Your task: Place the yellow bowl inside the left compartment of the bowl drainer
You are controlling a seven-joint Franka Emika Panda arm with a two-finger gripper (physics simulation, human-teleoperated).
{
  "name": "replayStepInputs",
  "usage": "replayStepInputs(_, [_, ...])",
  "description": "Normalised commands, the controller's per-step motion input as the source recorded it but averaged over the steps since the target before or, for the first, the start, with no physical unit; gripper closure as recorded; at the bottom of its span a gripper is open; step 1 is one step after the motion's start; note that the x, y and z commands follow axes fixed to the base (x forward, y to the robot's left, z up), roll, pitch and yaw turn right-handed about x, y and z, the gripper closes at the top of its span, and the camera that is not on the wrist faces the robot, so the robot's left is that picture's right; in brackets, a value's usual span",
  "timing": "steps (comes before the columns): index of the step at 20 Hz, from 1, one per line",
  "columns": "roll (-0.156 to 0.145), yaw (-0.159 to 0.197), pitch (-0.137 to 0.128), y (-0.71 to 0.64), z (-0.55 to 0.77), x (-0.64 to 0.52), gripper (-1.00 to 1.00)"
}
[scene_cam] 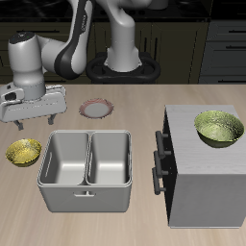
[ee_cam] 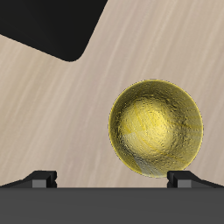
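Gripper (scene_cam: 31,122) hangs above the yellow bowl (scene_cam: 24,152), fingers (ee_cam: 39,178) spread wide and holding nothing. Bowl rests upright on the table (scene_cam: 125,226), just beside the bowl drainer (scene_cam: 86,162), outside both wells.

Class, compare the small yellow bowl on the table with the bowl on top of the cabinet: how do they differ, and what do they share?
The yellow bowl is smaller; the yellow-green bowl is clearly wider.
The yellow bowl sits on the table beside the drainer; the yellow-green bowl sits higher, on the cabinet.
The yellow bowl is golden; the other is greener.
Both are round, upright, shiny and mottled inside.
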Motion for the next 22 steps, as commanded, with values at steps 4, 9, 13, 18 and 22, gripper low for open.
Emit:
replayStepInputs(4, [-0.044,-0.01,-0.003,-0.23,-0.03,-0.07,-1.0])
replayStepInputs(9, [-0.014,-0.002,0.005,-0.07,-0.08,-0.01,-1.0])
replayStepInputs(13, [0.013,0.037,-0.019,0.1,-0.09,0.04,-1.0])
replayStepInputs(18, [0.03,0.017,-0.033,0.17,0.01,0.11,-1.0])
replayStepInputs(22, [0.004,-0.005,0.014,0.07,-0.27,0.14,-1.0])
